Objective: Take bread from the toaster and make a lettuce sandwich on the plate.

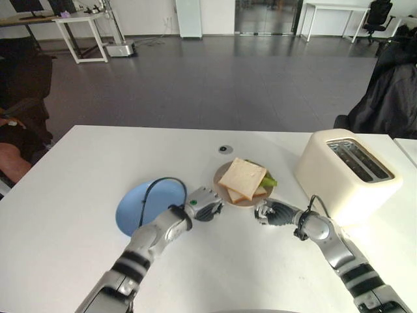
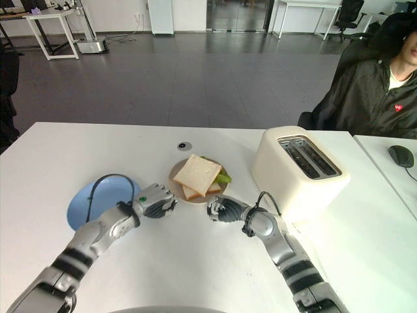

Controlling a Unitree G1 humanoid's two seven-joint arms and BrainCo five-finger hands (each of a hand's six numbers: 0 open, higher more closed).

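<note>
A sandwich (image 1: 246,179) lies on a small brown plate (image 1: 221,184) mid-table: two bread slices with green lettuce (image 1: 270,180) sticking out at the right. The cream toaster (image 1: 345,173) stands to its right, and I see no bread in its slots. My left hand (image 1: 204,204) is moving low over the table just left of the plate with fingers curled, holding nothing. My right hand (image 1: 275,212) is moving just in front of the plate's right side, fingers curled too, and holds nothing.
A blue plate (image 1: 137,210) lies at the left, partly under my left forearm. A small round grommet (image 1: 225,149) is set in the table behind the sandwich. A computer mouse (image 2: 400,155) lies on the neighbouring table at the right.
</note>
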